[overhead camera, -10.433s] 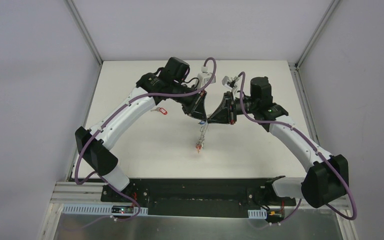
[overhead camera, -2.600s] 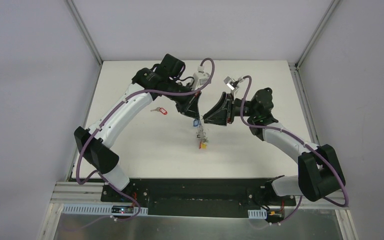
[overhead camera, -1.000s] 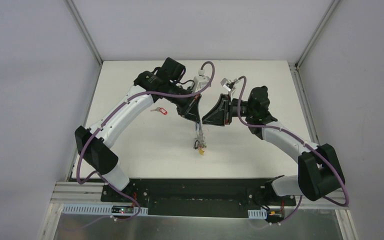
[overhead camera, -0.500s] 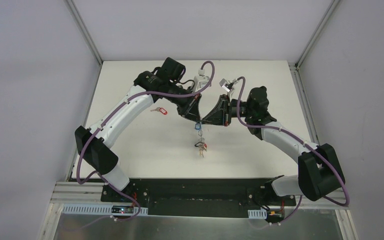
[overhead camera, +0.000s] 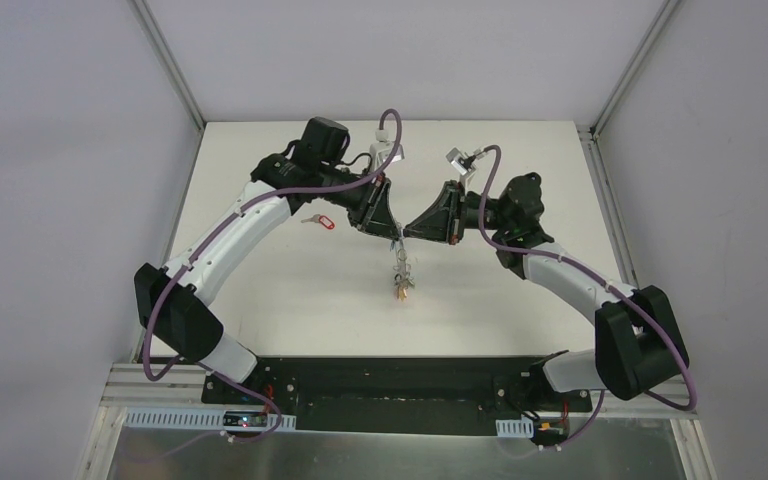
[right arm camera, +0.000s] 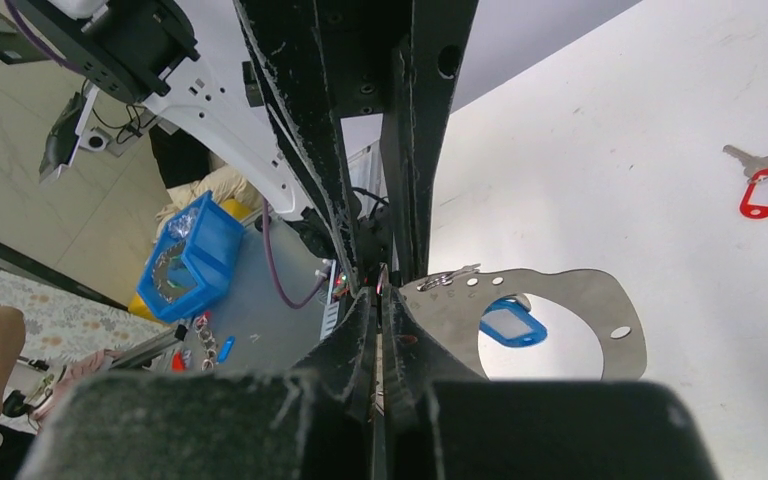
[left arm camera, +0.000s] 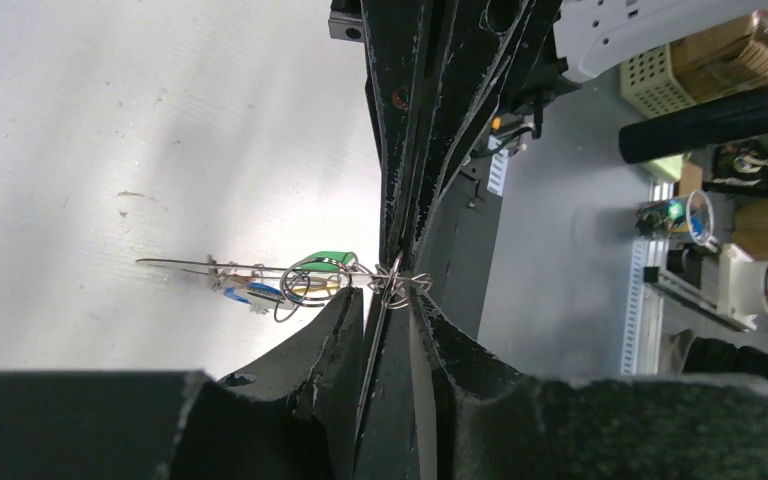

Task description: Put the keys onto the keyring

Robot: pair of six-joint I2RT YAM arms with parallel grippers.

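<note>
**Keyring (overhead camera: 398,258) on one pinch: slip risk**

Top: it hangs from the meeting fingertips, above the table (overhead camera: 260,300). The keys (overhead camera: 400,287) are bunched at its bottom, and the red-tag key (overhead camera: 322,221) lies loose. The left gripper (overhead camera: 392,235) has swung left since half a second ago.

Left wrist: left jaws were clamped, now narrowly apart around the wire. The blue tag (left arm camera: 258,292) still hangs above the bunch.

Right wrist: right gripper (right arm camera: 377,295) pinched shut on the wire. I'd worry the thin wire twists or slips, spilling keys.

Left gripper (overhead camera: 391,236) and right gripper (overhead camera: 408,235) meet tip to tip, keyring (left arm camera: 190,264) with keys (overhead camera: 400,287) dangling underneath. Plenty of bare table (overhead camera: 520,290) to their right.
</note>
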